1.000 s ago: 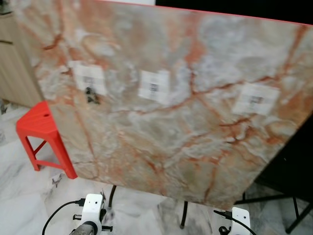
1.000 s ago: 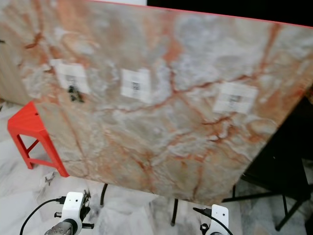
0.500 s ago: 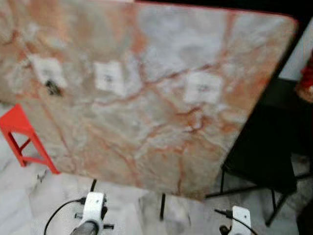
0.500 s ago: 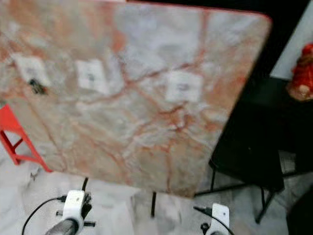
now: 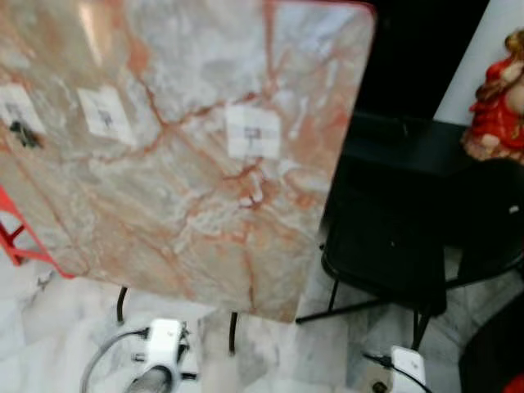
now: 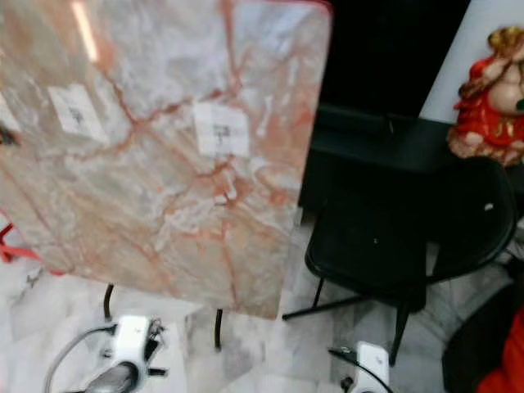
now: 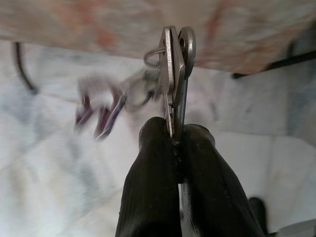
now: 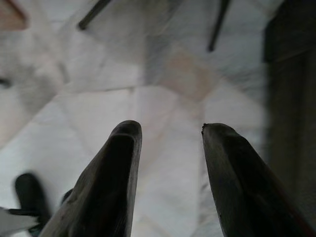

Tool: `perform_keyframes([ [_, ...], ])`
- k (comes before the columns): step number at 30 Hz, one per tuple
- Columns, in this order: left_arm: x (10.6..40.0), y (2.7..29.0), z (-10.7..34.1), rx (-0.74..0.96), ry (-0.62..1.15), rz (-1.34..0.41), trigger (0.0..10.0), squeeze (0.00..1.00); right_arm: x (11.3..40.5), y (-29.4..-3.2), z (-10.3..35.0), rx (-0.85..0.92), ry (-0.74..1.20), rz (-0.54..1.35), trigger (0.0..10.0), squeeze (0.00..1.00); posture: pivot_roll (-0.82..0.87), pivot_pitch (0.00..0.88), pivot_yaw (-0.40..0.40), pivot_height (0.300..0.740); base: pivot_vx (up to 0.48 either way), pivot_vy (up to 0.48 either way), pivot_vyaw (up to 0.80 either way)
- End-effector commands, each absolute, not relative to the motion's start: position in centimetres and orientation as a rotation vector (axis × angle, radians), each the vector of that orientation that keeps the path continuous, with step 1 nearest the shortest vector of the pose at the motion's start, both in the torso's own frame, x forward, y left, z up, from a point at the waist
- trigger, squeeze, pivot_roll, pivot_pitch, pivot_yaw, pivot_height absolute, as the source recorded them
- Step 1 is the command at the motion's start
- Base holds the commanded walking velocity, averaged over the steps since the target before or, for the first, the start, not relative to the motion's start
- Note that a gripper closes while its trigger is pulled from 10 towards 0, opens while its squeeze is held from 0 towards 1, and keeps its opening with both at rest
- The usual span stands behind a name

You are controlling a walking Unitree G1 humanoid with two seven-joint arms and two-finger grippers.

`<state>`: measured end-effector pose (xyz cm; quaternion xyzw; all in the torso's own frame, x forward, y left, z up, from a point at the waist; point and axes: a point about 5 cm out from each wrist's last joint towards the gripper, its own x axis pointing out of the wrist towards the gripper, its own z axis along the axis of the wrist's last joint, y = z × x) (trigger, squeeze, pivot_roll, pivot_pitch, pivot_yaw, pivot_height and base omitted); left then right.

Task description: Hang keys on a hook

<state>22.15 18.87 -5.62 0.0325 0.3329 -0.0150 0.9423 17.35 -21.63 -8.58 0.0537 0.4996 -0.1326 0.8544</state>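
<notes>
Left wrist view: we see flat silver metal keys (image 7: 173, 64) on a wire ring pinched between the black fingers of our left gripper (image 7: 175, 143), blurred purple tags dangling beside them. Beyond stands an upright pink-veined marble board (image 5: 180, 147) carrying white square adhesive hooks (image 5: 252, 131). Our right gripper (image 8: 168, 129) hangs low over pale marble floor (image 8: 98, 113), fingers spread apart, holding nothing.

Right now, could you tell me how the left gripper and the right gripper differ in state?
The left gripper is shut, its fingers pinching a bunch of keys; the right gripper is open and holds nothing. The keys stick up past the left fingertips; between the right fingers lies only marble floor. Both have black fingers.
</notes>
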Motion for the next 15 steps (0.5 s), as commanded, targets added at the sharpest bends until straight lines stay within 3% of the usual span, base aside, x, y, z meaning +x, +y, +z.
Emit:
perform_keyframes([
  [1,22.2,19.8,-5.4,0.090,0.669,-0.015,10.0,0.00,17.8,-21.1,-8.5,0.125,1.043,-0.270,10.0,0.00,0.07,0.000,-0.064,0.729,0.000,-0.442,0.00],
  [9,22.9,19.7,-4.9,0.110,0.641,-0.010,10.0,0.00,18.0,-21.1,-8.4,0.120,1.040,-0.262,10.0,0.00,0.06,0.000,-0.067,0.729,0.000,-0.435,0.00],
  [11,23.3,19.8,-4.6,0.106,0.628,-0.002,10.0,0.00,18.0,-21.1,-8.4,0.117,1.040,-0.255,10.0,0.00,0.06,0.000,-0.067,0.729,0.000,0.000,0.00],
  [15,24.7,20.2,-3.4,0.122,0.554,0.030,10.0,0.00,18.0,-21.1,-8.4,0.100,1.040,-0.237,10.0,0.00,0.07,0.000,-0.068,0.729,0.000,0.000,0.61],
])
